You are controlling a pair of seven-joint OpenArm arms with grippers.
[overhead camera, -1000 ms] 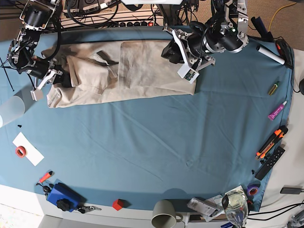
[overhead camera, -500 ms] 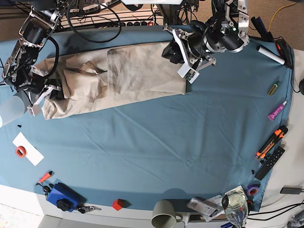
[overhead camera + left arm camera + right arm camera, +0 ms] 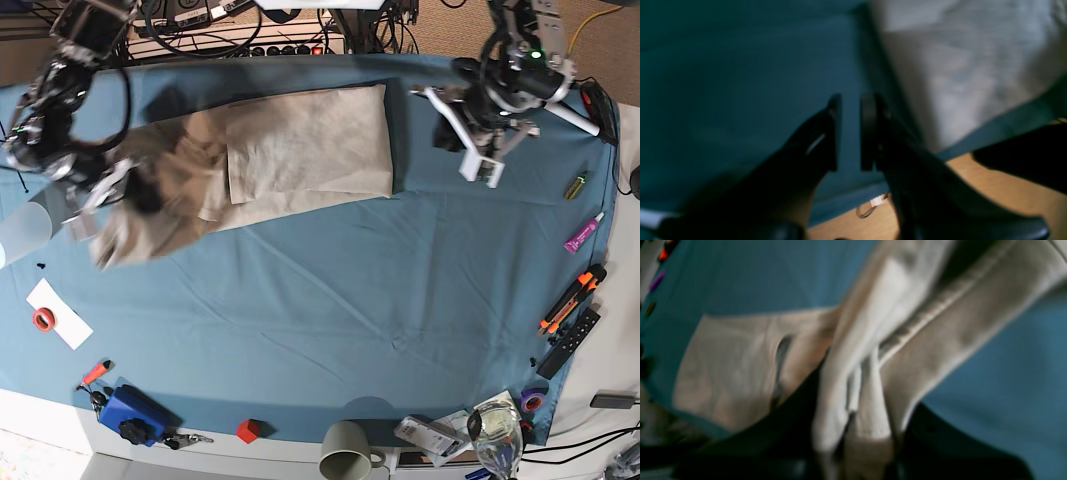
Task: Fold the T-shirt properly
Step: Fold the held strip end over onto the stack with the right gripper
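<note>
Across the far half of the blue table cloth (image 3: 330, 290): T-shirt (image 3: 300, 150), partly folded, one end bunched and lifted. Right gripper (image 3: 853, 426) – clamped on a gathered fold with hem seam. Left gripper (image 3: 850, 133) – off the fabric, above cloth, jaws nearly together, nothing between.

motion blur smears the right gripper (image 3: 90, 205) and the t-shirt (image 3: 300, 145) folds.
</note>
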